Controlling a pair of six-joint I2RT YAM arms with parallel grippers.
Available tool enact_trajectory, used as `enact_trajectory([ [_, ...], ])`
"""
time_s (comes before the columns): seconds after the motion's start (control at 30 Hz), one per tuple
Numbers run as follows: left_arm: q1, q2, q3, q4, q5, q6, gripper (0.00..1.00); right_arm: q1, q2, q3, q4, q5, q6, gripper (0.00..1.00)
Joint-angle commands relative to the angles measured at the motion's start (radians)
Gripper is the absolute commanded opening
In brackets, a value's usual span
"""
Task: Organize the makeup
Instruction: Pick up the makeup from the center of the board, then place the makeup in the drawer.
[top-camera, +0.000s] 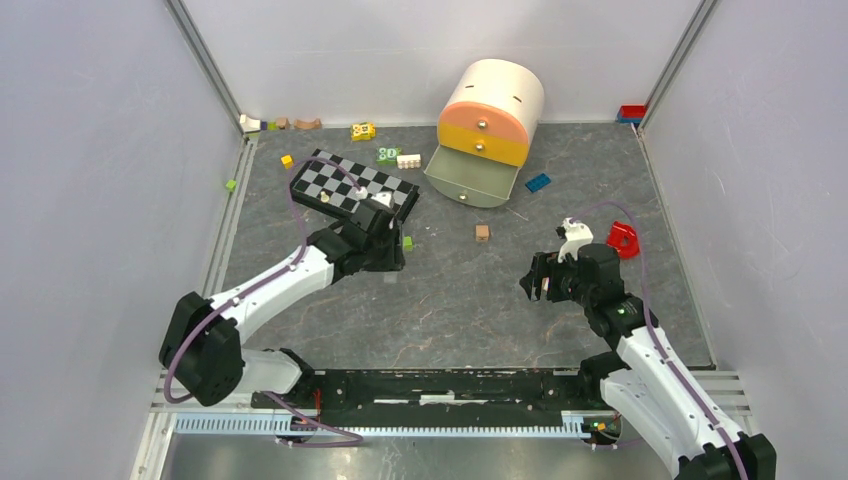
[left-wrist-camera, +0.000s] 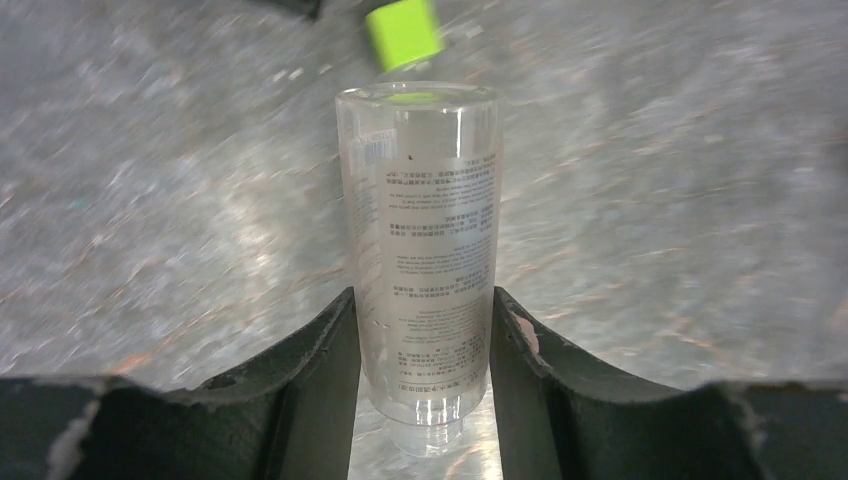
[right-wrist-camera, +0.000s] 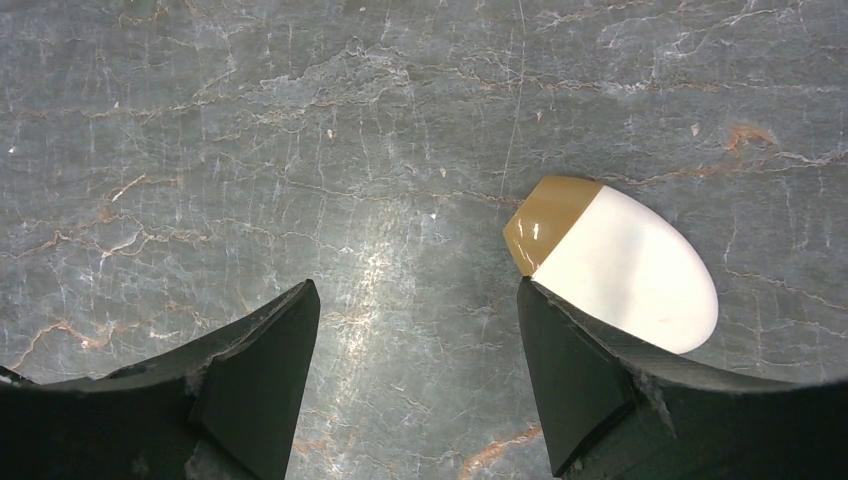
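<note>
My left gripper is shut on a clear tube with printed text, gripping it near its cap end; the tube points away from the wrist over the grey table. In the top view that gripper sits just in front of the chessboard. My right gripper is open and empty, low over the table at mid-right. A white egg-shaped sponge with a tan tip lies just outside its right finger, not between the jaws. The other makeup is out of view.
A round white drawer unit with orange and yellow drawers stands at the back, its grey bottom drawer pulled open. A chessboard, green cube, wooden cube, red brick and blue brick lie about.
</note>
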Motion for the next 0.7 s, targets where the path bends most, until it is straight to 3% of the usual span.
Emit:
enact_trajectory([
  [0.0, -0.009, -0.005, 0.098, 0.132, 0.11, 0.036, 0.32, -0.002, -0.024, 0.007, 0.012, 0.015, -0.014, 0.79],
  [0.37, 0.024, 0.379, 0.562, 0.176, 0.336, 0.157, 0.32, -0.002, -0.098, 0.027, -0.075, 0.07, -0.038, 0.8],
  [0.67, 0.038, 0.628, 0.811, 0.244, 0.334, 0.027, 0.26, -0.002, -0.138, 0.028, -0.104, 0.092, -0.025, 0.8],
])
